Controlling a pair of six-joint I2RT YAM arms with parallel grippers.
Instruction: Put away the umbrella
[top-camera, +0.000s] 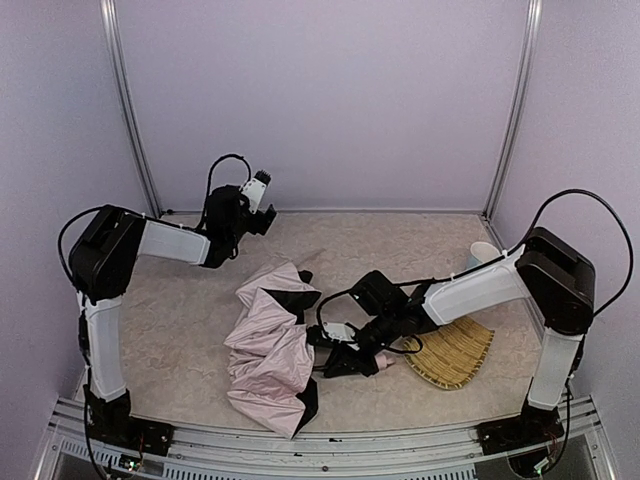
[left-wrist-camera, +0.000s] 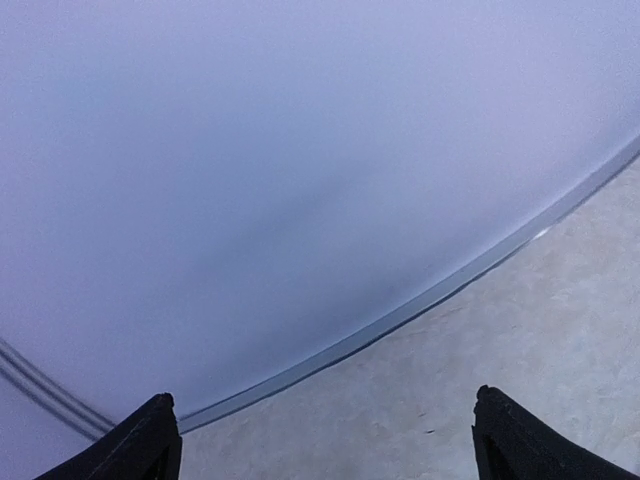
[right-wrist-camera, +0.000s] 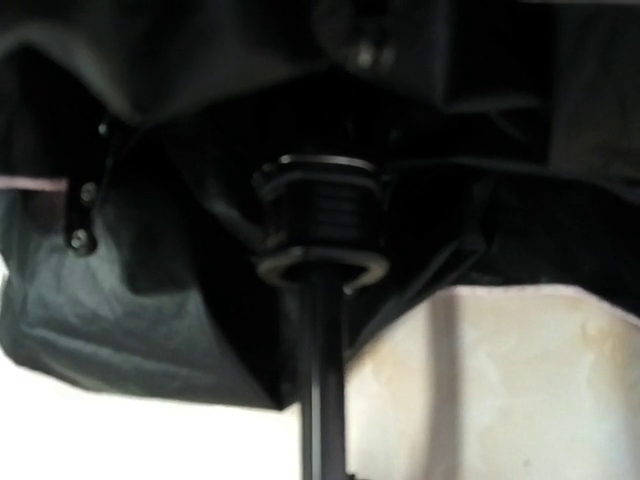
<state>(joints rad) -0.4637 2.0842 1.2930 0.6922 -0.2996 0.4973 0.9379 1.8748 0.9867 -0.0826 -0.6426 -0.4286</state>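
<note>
Two hands — left hand (left-wrist-camera: 325, 440) spread, right hand (top-camera: 350, 360) clamped on crumpled pink umbrella (top-camera: 270, 360)

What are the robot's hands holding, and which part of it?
The right gripper is shut on the thin black shaft of the umbrella, near its handle. The left gripper is open in the air, holding nothing.

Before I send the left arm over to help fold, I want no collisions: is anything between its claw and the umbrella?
Nothing visible does. The left claw is open, raised by the back wall; only bare tabletop lies between it and the umbrella.
</note>
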